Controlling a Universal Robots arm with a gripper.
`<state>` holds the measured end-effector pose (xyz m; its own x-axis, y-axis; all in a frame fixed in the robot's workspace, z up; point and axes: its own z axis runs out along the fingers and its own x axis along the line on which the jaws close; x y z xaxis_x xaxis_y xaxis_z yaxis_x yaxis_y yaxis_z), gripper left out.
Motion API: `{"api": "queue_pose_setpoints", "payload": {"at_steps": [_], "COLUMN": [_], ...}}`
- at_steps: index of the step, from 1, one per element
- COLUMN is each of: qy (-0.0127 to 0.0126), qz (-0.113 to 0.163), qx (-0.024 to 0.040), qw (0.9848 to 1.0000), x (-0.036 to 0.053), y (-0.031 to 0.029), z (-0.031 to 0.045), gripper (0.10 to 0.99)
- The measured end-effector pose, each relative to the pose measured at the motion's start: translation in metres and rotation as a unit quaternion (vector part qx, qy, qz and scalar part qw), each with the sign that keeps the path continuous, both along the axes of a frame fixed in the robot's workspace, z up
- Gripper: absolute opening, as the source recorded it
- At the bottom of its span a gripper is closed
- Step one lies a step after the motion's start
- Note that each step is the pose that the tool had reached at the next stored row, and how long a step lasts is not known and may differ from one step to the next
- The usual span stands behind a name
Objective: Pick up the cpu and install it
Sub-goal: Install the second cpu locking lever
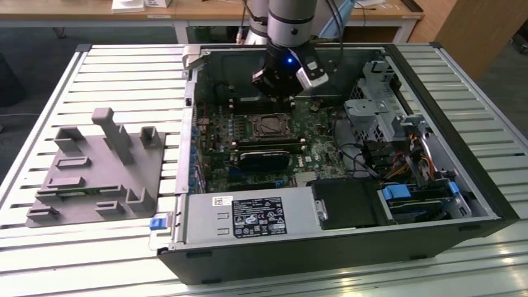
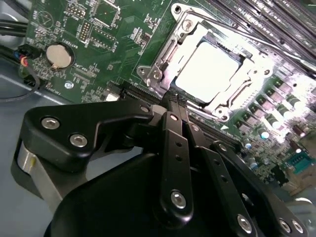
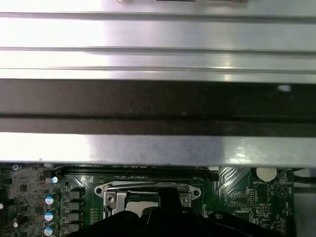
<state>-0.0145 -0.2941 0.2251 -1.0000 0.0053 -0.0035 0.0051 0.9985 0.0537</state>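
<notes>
1. A grey plastic tray (image 1: 97,167) lies on the slatted table at the exterior view's left.
2. The black claw (image 2: 174,101) hangs over the green board (image 1: 247,133), fingers pressed together, holding nothing.
3. The shiny square silver cpu (image 2: 210,71) sits in its metal socket frame (image 2: 163,64), just beyond the fingertips.

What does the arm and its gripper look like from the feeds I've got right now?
The arm is a silver-grey cylinder ending in a black wrist block with a small blue light and a white-and-black module on one side. The gripper is matte black, built of flat linkage bars joined by shiny round screw heads, with a flat silver metal link at one side.
</notes>
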Motion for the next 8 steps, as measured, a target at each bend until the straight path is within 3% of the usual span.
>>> {"api": "queue_pose_setpoints", "payload": {"at_steps": [5,8], "qy": [0.0001,0.0], "qz": [0.0,0.0], "qx": [-0.0001,0.0], "qw": [1.0,1.0], "x": [0.0,0.0], "y": [0.0,-0.0004], "z": [0.0182,0.0198], "gripper": [0.106,0.106]}}
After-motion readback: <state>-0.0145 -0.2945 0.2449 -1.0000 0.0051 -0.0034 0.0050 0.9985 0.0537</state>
